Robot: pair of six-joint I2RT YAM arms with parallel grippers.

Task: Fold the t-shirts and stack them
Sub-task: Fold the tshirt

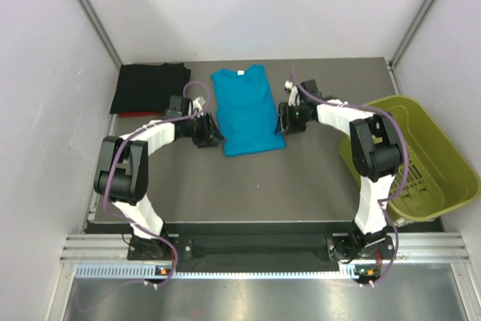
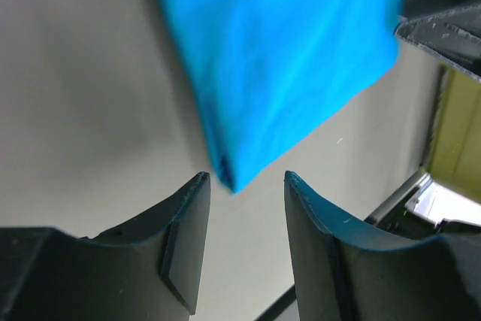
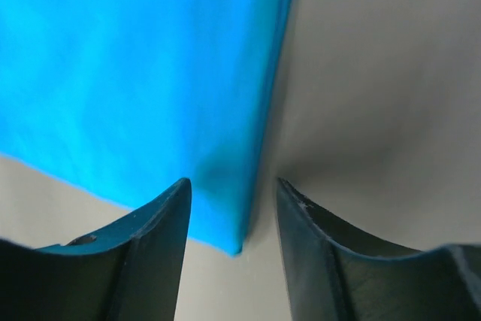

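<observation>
The teal-blue t-shirt lies flat in the middle of the worktop. Its sleeves are folded in, so it makes a long narrow shape with the neck label at the far end. The black t-shirt lies folded at the far left corner on top of the red t-shirt, well apart from the teal one.

The left jaws stand at the near left corner of the teal shirt and the right jaws at its near right corner. Both pairs are apart and hold nothing. In each wrist view the cloth corner lies just ahead of the tips, in line with the gap, not clamped.

I judge that the next fold brings the near hem up toward the neck, and several things could go wrong with it:
- If the jaws close too high, they may pinch only the top layer, and the tucked sleeve would fall open on lifting.
- If one pair catches cloth and the other misses, the shirt would be pulled skew and the fold would come out crooked.
- In the left wrist view only a thin point of cloth sits before the tips, so a small slip there could lose it.
- Pressing down too hard could drag and wrinkle the cloth.
- A wide swing on the right side could knock the yellow-green bin.
</observation>
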